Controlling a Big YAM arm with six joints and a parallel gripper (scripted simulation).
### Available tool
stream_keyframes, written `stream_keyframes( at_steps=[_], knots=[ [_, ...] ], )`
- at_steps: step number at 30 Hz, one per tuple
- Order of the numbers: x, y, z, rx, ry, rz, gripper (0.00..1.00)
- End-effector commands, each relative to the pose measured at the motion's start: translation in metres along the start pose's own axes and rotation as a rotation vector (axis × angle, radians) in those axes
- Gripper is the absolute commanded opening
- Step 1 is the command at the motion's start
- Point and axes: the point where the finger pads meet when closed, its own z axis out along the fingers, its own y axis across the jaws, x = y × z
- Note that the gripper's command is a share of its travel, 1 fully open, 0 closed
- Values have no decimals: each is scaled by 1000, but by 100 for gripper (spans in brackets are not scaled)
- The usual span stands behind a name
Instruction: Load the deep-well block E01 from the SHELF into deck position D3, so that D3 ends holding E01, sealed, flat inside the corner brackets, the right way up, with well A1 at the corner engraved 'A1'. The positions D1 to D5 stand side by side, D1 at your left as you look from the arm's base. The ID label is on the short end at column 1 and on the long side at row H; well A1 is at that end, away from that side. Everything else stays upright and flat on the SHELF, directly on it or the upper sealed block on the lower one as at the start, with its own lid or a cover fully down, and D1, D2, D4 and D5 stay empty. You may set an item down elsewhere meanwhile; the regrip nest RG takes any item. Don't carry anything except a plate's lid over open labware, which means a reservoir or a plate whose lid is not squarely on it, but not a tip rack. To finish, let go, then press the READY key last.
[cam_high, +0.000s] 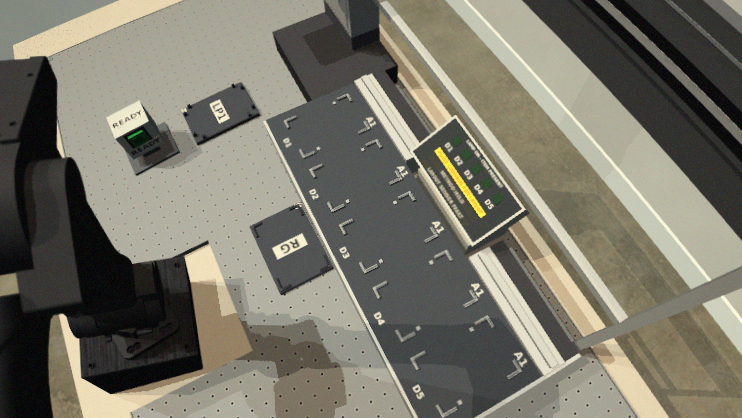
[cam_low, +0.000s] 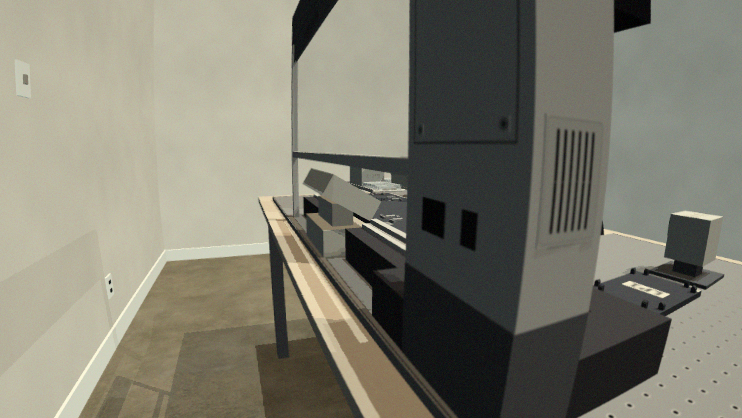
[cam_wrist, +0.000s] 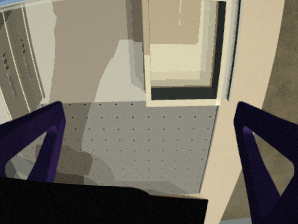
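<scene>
My gripper (cam_wrist: 149, 111) is open, with nothing between its fingers. The wrist view shows both purple fingers high above the bench's edge. In the top view only part of the dark arm shows, at the left. Position D3 (cam_high: 381, 228) is bare between its corner brackets, and D1, D2, D4 and D5 hold nothing in view. The regrip nest RG (cam_high: 303, 270) is empty. The READY key (cam_high: 127, 120) (cam_low: 690, 238) stands at the far left of the bench in the top view. I cannot make out block E01 in any view.
A pale-rimmed open box (cam_wrist: 182, 103) lies ahead of the fingers in the wrist view. The nest LP1 (cam_high: 199, 129) (cam_low: 617, 287) is empty. A tilted display (cam_high: 469, 184) (cam_low: 358, 194) stands behind the deck. A grey column (cam_low: 467, 171) rises beside it. Pale labware (cam_low: 381, 185) shows small behind the display.
</scene>
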Motion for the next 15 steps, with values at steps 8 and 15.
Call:
stream_keyframes(
  at_steps=[8, 15],
  knots=[
    [2, -45, -9, 9, -36, -36, 100],
    [1, -36, -15, 10, -41, -42, 100]
  ],
)
